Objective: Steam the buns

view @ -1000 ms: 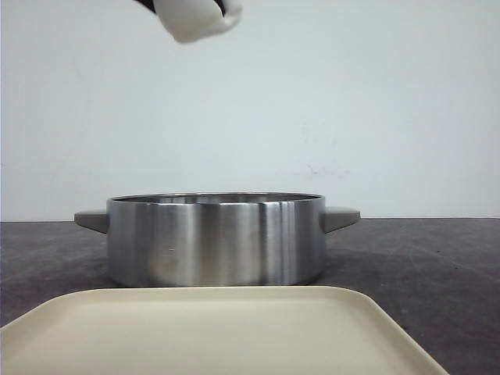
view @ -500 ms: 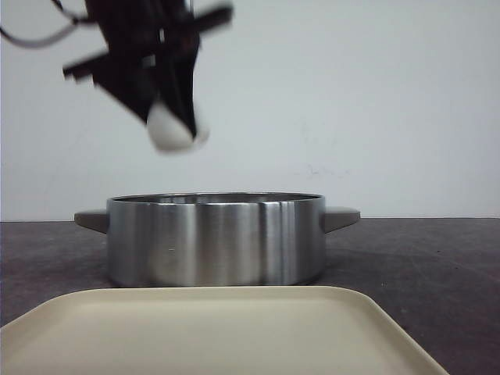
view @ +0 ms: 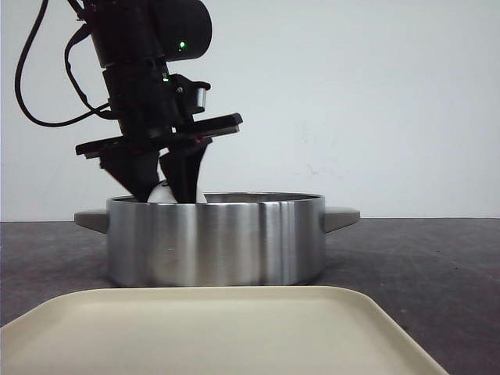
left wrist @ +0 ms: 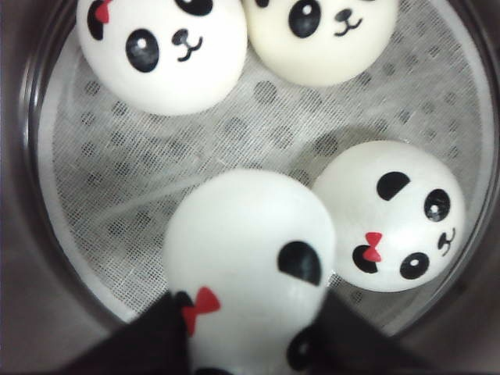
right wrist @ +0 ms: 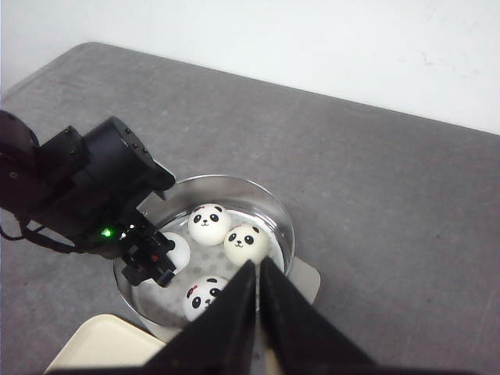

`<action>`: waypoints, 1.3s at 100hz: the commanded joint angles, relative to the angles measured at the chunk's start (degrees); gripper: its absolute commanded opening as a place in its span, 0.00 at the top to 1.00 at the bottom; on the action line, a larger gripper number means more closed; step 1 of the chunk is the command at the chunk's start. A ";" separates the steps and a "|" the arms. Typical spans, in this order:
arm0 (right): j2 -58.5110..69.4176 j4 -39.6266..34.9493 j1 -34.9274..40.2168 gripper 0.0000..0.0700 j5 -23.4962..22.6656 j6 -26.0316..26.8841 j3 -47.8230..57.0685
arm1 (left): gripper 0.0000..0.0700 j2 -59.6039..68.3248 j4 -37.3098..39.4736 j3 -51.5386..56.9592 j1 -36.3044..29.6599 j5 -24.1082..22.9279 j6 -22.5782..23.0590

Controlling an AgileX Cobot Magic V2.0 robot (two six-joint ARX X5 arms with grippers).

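My left gripper reaches down into the steel pot, shut on a white panda bun with a red bow, held just above the pot's mesh liner. Three more panda buns lie on the liner: one beside the held bun and two at the far side. In the right wrist view the pot shows the buns and the held one. My right gripper is shut and empty, high above the pot.
A cream tray lies in front of the pot, its corner also in the right wrist view. The pot has grey side handles. Dark grey tabletop surrounds them; a white wall stands behind.
My left gripper has come down from above the frame with the bun, and now its fingers dip inside the pot's rim at the left.
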 commanded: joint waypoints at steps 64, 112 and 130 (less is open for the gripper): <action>0.37 0.07 0.61 1.00 1.14 2.08 0.98 | 0.16 -7.13 0.37 2.27 -0.66 -0.59 -0.48; -3.02 22.60 4.57 1.00 4.37 -7.41 -11.30 | 1.00 -38.82 1.46 2.27 -1.20 -6.23 -3.28; -3.50 35.54 6.86 1.00 4.02 -12.85 -19.65 | 1.00 -45.99 -2.54 2.25 -1.18 -10.71 -2.19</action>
